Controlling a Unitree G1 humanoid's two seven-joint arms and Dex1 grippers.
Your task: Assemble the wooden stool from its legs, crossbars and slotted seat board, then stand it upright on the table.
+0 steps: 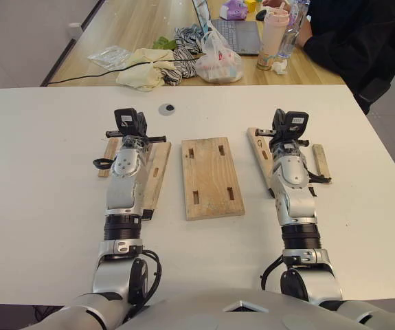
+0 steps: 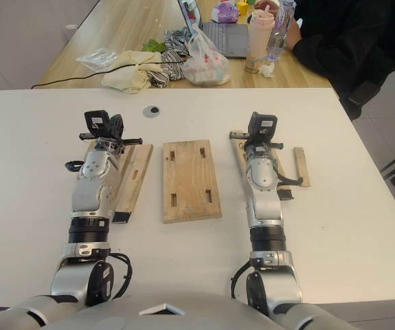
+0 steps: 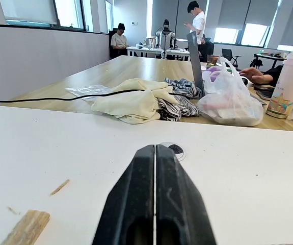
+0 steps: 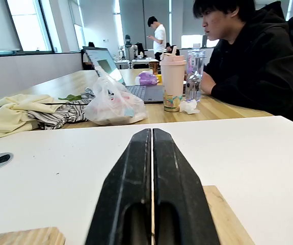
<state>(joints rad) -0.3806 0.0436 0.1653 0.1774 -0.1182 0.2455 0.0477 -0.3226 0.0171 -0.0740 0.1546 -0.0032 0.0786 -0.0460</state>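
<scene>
In the head views, the slotted seat board point(image 1: 213, 177) lay flat on the white table point(image 1: 39, 172), between the two arms. Left of the board, the left gripper point(image 1: 134, 115) rested over a wooden leg panel point(image 1: 157, 172), with a short crossbar point(image 1: 106, 157) on that panel's side away from the board. Right of the board, the right gripper point(image 1: 292, 117) lay over another leg piece point(image 1: 260, 155), and a second crossbar point(image 1: 320, 162) sat farther from the board. A round grommet point(image 1: 167, 108) was set in the table beyond the board's far left corner.

In the left wrist view, the left gripper's fingers point(image 3: 136, 204) were pressed together, holding nothing, and pointed at the grommet.

In the right wrist view, the right gripper's fingers point(image 4: 174, 199) were likewise pressed together and empty, above a wooden piece point(image 4: 228, 214).
</scene>
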